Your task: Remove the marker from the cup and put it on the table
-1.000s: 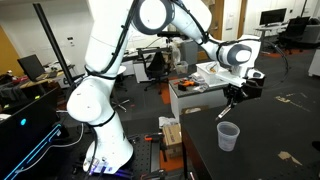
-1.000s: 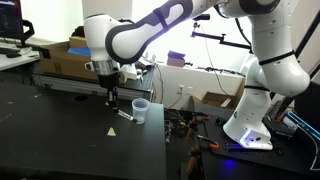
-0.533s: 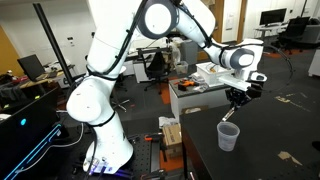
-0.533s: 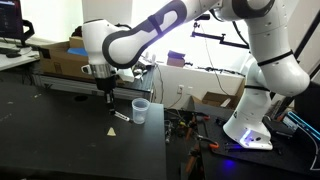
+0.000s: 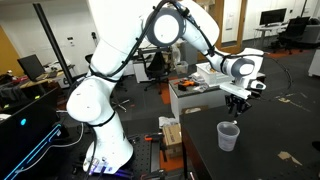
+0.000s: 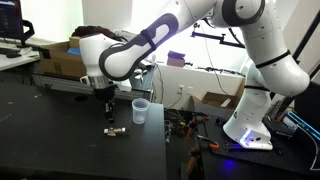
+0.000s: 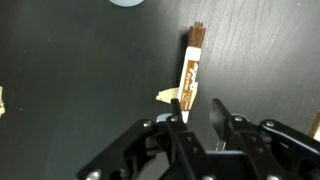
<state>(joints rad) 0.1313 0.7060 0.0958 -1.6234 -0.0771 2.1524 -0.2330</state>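
- The marker (image 7: 191, 72) lay flat on the dark desk (image 7: 80, 60), outside the cup (image 6: 140, 110).
- In the wrist view its darker tip pointed away from the jaws, and its near end reached in between them.
- The jaws stood parted, wider than the marker, and did not seem to pinch it. In an exterior view they hung just above where it lay.
- A small tan tape mark (image 7: 167, 97) sat just beside the marker's pale body.
- The cup stood upright on the desk, near the marker but apart from it. Only its rim showed at the top edge of the wrist view.
- The white arm (image 6: 150, 40) arched over the desk from the side.
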